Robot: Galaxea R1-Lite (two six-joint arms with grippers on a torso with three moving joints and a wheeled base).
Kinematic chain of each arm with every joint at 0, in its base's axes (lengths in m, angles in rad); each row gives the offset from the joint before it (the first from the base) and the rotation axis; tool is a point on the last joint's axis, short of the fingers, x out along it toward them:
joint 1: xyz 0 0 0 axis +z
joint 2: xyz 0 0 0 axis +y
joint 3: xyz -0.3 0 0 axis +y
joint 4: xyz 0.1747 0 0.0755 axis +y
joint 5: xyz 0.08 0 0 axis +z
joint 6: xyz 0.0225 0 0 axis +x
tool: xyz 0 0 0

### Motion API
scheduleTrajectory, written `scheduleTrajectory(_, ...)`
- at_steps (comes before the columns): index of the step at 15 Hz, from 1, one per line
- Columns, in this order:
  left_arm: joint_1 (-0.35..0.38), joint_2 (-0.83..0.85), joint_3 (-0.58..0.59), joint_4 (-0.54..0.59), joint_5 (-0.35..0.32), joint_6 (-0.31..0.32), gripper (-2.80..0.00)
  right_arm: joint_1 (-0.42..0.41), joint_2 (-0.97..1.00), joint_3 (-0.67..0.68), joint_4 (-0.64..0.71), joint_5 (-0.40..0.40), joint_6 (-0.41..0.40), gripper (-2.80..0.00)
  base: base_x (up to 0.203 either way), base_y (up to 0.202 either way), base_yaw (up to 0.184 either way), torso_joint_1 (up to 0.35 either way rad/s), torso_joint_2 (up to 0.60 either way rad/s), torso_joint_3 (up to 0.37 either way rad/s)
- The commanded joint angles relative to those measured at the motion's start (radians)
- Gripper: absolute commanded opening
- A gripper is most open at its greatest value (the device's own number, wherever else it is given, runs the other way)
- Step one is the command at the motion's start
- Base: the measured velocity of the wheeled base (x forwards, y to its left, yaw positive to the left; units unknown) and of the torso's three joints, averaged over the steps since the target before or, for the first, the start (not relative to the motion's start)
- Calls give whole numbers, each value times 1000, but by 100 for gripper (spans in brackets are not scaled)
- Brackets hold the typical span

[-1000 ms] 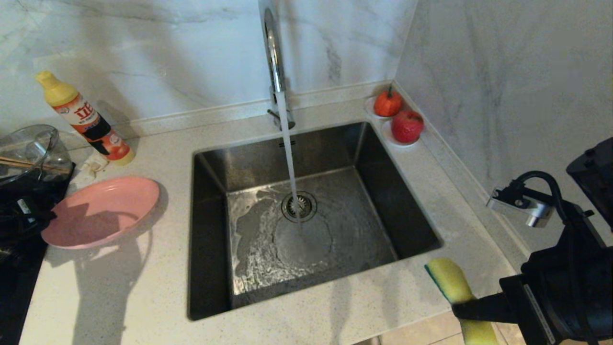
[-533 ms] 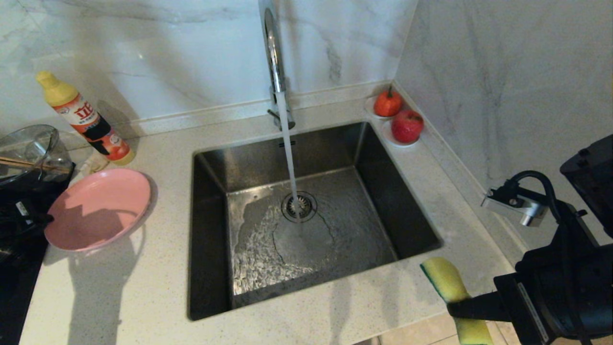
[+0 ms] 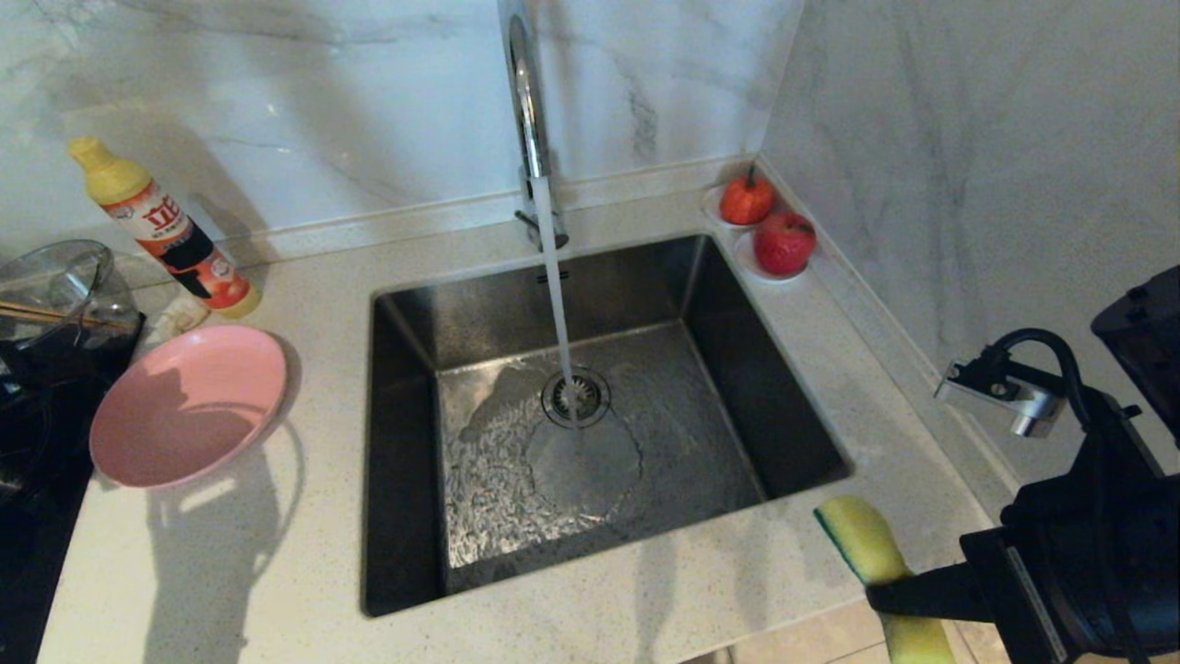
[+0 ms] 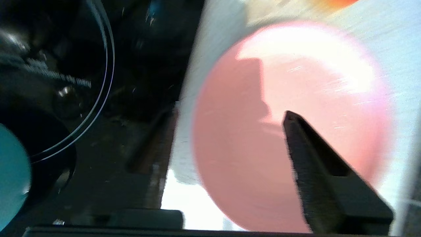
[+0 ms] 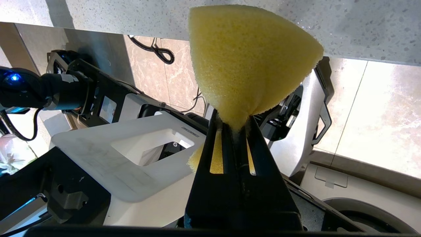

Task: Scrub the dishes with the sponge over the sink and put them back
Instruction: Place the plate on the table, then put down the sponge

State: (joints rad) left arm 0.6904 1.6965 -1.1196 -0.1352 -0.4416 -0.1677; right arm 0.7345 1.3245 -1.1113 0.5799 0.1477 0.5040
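The pink plate (image 3: 187, 404) now lies flat on the counter (image 3: 277, 563) near its left edge, between the dish-soap bottle (image 3: 161, 226) and the sink (image 3: 590, 406); 1 second ago it hung tilted with its left rim lifted, so the left gripper (image 4: 230, 164) has let it go. In the left wrist view 1 dark finger (image 4: 325, 177) stands above the plate without touching it and the other is against the black area left of the plate, so the fingers read as parted and empty. By my reading the plate is back in place and the teal bowl (image 4: 11, 174), glimpsed in the dark area past the counter's left edge beside the clear glass bowl (image 3: 55, 286), is the likely next dish. The right gripper (image 5: 233, 126) waits off the counter's front-right corner, its fingers pinched tight on the yellow sponge (image 3: 871, 553), which sticks up over the front edge. Water runs from the tap (image 3: 527, 111) onto the drain strainer (image 3: 576, 397). Open counter lies in front of the plate and along the sink's front rim; the 2 red fruits (image 3: 784, 242) crowd the back-right corner, and the plate's left rim sits close to the counter's left edge.
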Motion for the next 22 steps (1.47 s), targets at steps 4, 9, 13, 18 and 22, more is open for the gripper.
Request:
scheduleTrajectory(4,-197,-86,-156,143,2,17,-280,0,-13,-1,3,-2,2,-280,0,0,0,0,0,0)
scheduleTrajectory(9,-489,-196,-80,97,96,152,-280,-3,-33,-3,5,-11,4,-280,0,0,0,0,0,0)
scheduleTrajectory(13,-651,-466,28,47,189,161,-280,-29,-31,1,1,-11,4,-280,0,0,0,0,0,0)
scheduleTrajectory(18,-719,-860,158,143,210,171,-280,-30,-27,11,1,-13,7,-280,0,0,0,0,0,0)
scheduleTrajectory(22,-725,-1140,384,184,361,172,-280,-33,-30,27,0,-25,7,-280,0,0,0,0,0,0)
